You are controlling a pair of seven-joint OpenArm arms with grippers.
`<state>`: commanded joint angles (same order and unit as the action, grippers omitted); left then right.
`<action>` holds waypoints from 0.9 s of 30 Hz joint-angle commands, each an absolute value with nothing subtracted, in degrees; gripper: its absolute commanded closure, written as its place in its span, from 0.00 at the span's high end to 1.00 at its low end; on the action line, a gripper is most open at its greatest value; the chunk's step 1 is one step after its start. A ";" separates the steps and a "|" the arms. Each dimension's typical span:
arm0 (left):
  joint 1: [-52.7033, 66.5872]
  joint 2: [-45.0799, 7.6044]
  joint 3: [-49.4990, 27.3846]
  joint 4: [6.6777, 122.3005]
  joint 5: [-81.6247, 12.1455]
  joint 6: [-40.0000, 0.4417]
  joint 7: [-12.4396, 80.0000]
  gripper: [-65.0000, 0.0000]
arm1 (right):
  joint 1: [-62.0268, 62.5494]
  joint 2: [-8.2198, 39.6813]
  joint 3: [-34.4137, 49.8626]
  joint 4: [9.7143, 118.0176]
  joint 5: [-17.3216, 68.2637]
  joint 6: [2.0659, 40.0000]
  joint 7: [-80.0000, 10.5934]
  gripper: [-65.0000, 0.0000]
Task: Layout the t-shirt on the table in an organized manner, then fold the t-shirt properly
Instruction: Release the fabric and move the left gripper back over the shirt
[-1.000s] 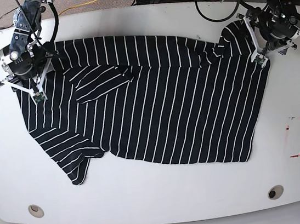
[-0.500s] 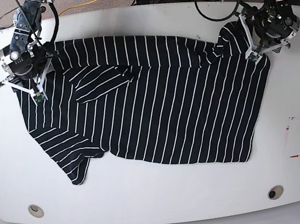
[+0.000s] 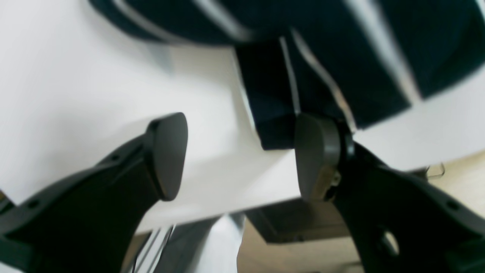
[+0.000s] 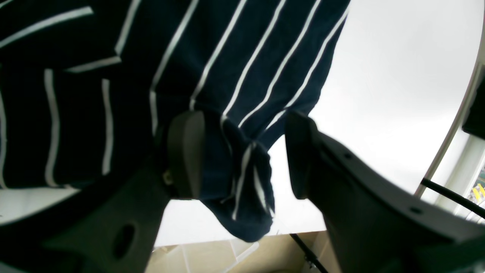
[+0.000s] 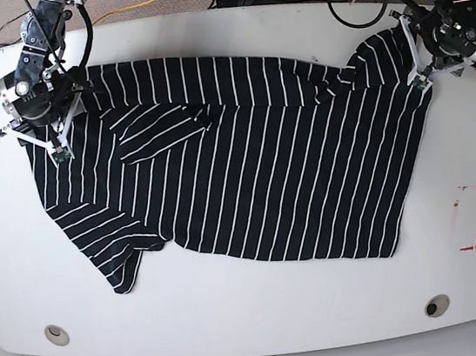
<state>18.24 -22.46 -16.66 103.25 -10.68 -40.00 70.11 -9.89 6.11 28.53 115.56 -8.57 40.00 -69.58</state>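
Observation:
The black t-shirt point(image 5: 245, 168) with thin white stripes lies spread across the white table point(image 5: 256, 316), one sleeve folded in at the upper left. My left gripper point(image 5: 442, 75) stands open at the shirt's far right corner. In the left wrist view that gripper point(image 3: 242, 157) has a cloth corner point(image 3: 273, 125) touching its right pad point(image 3: 316, 159), and the other pad is over bare table. My right gripper point(image 5: 32, 144) sits at the shirt's far left corner. In the right wrist view it point(image 4: 242, 151) is open, with a bunched fold of t-shirt point(image 4: 242, 178) between the pads.
A red rectangular mark point(image 5: 471, 217) is on the table at the right. Two small round metal holes point(image 5: 57, 333) point(image 5: 436, 305) sit near the front edge. Cables and floor lie beyond the far edge point(image 5: 224, 8).
The left arm has moved back and to the right along the table's far right side, and the shirt's right corner shifted slightly that way. The right arm has stayed still.

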 joint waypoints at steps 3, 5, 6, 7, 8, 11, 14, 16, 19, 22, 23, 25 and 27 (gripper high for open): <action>19.74 -22.55 -19.12 103.34 -10.68 -40.00 70.11 0.63 | -9.89 6.11 28.53 115.56 -8.57 40.00 -69.58 0.49; 20.62 -22.55 -20.97 103.43 -10.51 -40.00 70.11 0.63 | -9.89 6.11 28.53 115.56 -8.57 40.00 -69.58 0.49; 20.88 -22.55 -21.32 103.43 -10.33 -40.00 70.11 0.63 | -9.89 6.11 28.53 115.56 -8.57 40.00 -69.58 0.49; 21.41 -22.55 -22.29 103.43 -9.36 -40.00 70.11 0.63 | -9.89 6.11 28.53 115.56 -8.57 40.00 -69.58 0.49; 21.58 -22.55 -22.55 103.43 -8.84 -40.00 70.11 0.63 | -9.89 6.11 28.53 115.56 -8.57 40.00 -69.58 0.49; 22.29 -22.55 -23.60 103.43 -6.55 -40.00 70.11 0.63 | -9.89 6.11 28.53 115.56 -8.57 40.00 -69.58 0.49; 22.46 -22.55 -24.48 103.43 -3.91 -40.00 70.11 0.63 | -9.89 6.11 28.53 115.56 -8.57 40.00 -69.58 0.49; 22.46 -22.55 -24.48 103.43 -2.86 -40.00 70.11 0.63 | -9.89 6.11 28.53 115.56 -8.57 40.00 -69.58 0.49; 22.55 -23.78 -24.48 103.52 -2.42 -40.00 70.11 0.63 | -9.89 6.11 28.53 115.65 -8.57 40.00 -69.58 0.49; 22.55 -24.57 -24.48 103.60 -2.42 -40.00 70.11 0.63 | -9.89 6.11 28.53 115.65 -8.57 40.00 -69.58 0.49; 22.46 -24.92 -24.48 103.60 -2.42 -40.00 70.11 0.63 | -9.89 6.11 28.53 115.65 -8.57 40.00 -69.58 0.49; 22.46 -25.45 -24.48 103.60 -2.42 -40.00 70.20 0.63 | -9.89 6.11 28.53 115.65 -8.57 40.00 -69.58 0.49; 22.29 -26.07 -24.48 103.69 -2.51 -40.00 70.20 0.63 | -9.98 6.11 28.53 115.65 -8.57 40.00 -69.58 0.49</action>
